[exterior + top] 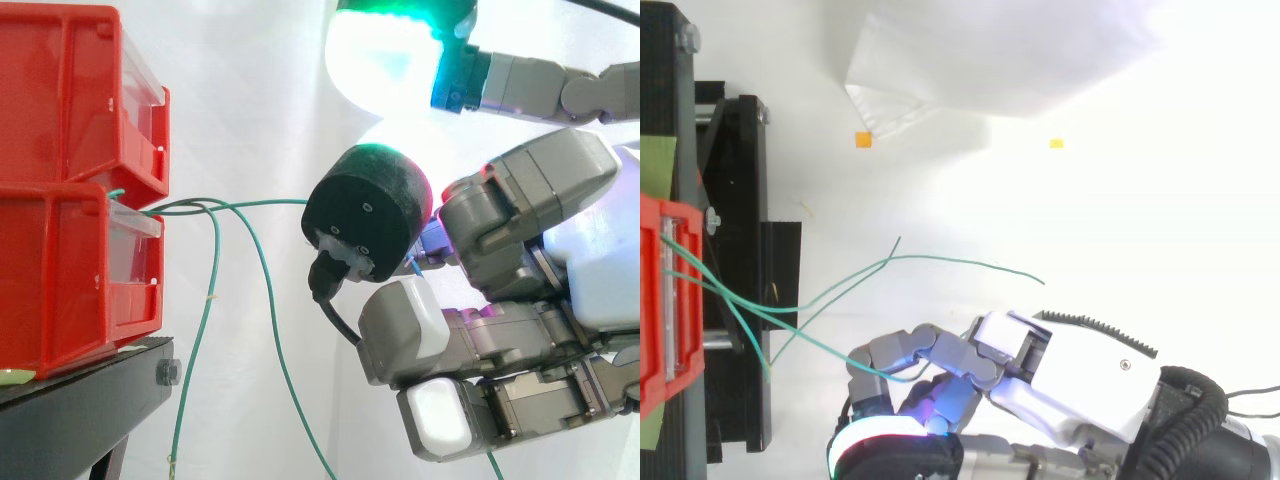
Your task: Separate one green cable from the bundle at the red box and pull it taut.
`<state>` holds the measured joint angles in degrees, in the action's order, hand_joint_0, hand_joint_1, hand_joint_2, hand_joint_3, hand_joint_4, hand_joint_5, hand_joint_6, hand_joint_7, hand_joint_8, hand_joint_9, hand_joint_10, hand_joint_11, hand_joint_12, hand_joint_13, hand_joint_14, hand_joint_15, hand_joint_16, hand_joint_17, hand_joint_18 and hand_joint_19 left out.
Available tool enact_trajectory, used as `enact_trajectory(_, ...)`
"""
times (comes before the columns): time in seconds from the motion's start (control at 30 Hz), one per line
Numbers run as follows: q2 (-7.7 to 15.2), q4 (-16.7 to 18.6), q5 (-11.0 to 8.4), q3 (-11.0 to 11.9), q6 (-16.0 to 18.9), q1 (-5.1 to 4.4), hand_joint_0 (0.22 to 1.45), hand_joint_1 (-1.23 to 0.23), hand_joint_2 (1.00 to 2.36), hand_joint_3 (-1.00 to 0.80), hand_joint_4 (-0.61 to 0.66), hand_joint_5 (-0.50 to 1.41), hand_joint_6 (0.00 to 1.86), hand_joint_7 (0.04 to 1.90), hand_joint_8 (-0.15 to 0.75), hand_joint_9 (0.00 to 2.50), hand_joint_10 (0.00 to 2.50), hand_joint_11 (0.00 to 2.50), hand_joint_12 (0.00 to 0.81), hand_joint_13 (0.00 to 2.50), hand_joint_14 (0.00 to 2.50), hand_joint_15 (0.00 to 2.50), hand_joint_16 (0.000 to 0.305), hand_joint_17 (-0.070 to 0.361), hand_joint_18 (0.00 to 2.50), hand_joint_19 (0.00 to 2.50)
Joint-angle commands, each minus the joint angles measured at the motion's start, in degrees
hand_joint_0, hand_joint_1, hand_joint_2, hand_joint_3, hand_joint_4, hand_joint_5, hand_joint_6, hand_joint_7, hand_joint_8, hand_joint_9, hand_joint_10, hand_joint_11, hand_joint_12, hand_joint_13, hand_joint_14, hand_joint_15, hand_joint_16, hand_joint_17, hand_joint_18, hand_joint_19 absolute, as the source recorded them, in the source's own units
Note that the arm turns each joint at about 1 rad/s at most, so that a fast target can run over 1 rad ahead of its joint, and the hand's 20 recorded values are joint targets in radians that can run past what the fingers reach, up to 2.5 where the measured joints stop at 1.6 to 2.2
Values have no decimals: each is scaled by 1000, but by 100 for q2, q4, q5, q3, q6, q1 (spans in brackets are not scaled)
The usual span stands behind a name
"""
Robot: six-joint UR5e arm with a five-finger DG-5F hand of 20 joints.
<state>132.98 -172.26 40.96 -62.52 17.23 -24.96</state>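
White curtain [260, 80] behind; right of red box [70, 270], hand [585, 265] seemingly pinches thin, limp green cable [262, 202] mid-span.

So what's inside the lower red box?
Green cables run out over its clear front lip; their ends inside the lower red box are hidden by its walls.

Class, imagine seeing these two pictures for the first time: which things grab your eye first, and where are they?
The robot hand looms on the right of the side view, one fingertip pad glowing white and green at the top. At the left edge stand stacked red bins on a black stand, and thin green cables trail from them, one running level into the curled fingers.
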Motion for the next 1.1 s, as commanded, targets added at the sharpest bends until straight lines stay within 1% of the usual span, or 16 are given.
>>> enact_trajectory(0.0,-1,-9,0,3,0,0,409,-429,1004,-222,196,-64,869,1527,410,1369,309,1476,452,1002,12,1096,89,199,711,795)
enact_trajectory(0.07,-1,-9,0,-6,0,0,407,-417,1004,-232,220,-80,874,1512,414,1329,305,1482,454,973,13,1079,89,200,679,772)
enact_trajectory(0.1,-1,-18,0,3,9,0,398,-420,1004,-280,239,-86,875,1507,423,1287,289,1471,453,947,14,1061,89,201,659,760)
enact_trajectory(0.13,-1,-18,0,3,9,0,371,-432,1004,-397,269,-101,879,1517,390,1244,182,1576,408,881,16,1078,80,181,567,780)
enact_trajectory(0.2,-1,-18,0,3,9,0,370,-435,1002,-414,279,-106,880,1511,396,1219,187,1560,411,861,17,1059,80,180,540,774)
enact_trajectory(0.27,8,-18,0,-6,9,0,364,-446,1004,-390,299,-115,881,1507,395,1187,196,1547,415,851,17,1044,81,182,530,757)
enact_trajectory(0.33,8,-9,0,-6,9,0,383,-510,1004,-329,324,-121,884,1471,437,1142,268,1463,439,830,15,1007,87,195,529,718)
enact_trajectory(0.5,-1,0,0,3,9,0,424,-528,1008,-231,353,-130,889,1453,414,1085,314,1441,418,763,16,989,84,188,443,724)
enact_trajectory(0.6,-1,-18,9,3,9,0,427,-517,1007,-231,360,-132,890,1449,415,1067,348,1432,414,752,15,991,83,187,422,729)
enact_trajectory(0.67,-1,-18,17,3,26,0,425,-538,1007,-230,381,-143,894,1436,418,1014,429,1382,413,727,17,974,83,188,413,713)
enact_trajectory(0.7,-1,-26,17,3,26,0,430,-587,1008,-209,401,-154,897,1425,422,986,402,1412,411,715,17,970,82,185,396,710)
enact_trajectory(0.77,-1,-26,17,3,35,0,434,-605,1007,-197,406,-157,898,1427,425,976,406,1413,410,696,17,961,82,185,390,697)
enact_trajectory(0.83,-1,-26,17,3,35,9,409,-612,1006,-295,417,-162,898,1421,429,968,373,1415,408,686,18,952,81,182,368,704)
enact_trajectory(0.9,-1,-26,17,3,35,9,404,-620,1005,-328,422,-167,899,1417,417,954,323,1447,397,664,20,946,79,177,352,709)
enact_trajectory(0.97,-1,-26,17,3,35,9,427,-673,1010,-253,443,-186,900,1396,400,899,218,1499,367,587,22,924,73,165,280,712)
enact_trajectory(1.07,-1,-26,17,3,35,9,452,-693,1008,-154,467,-196,905,1349,439,849,307,1424,394,581,20,893,78,175,274,674)
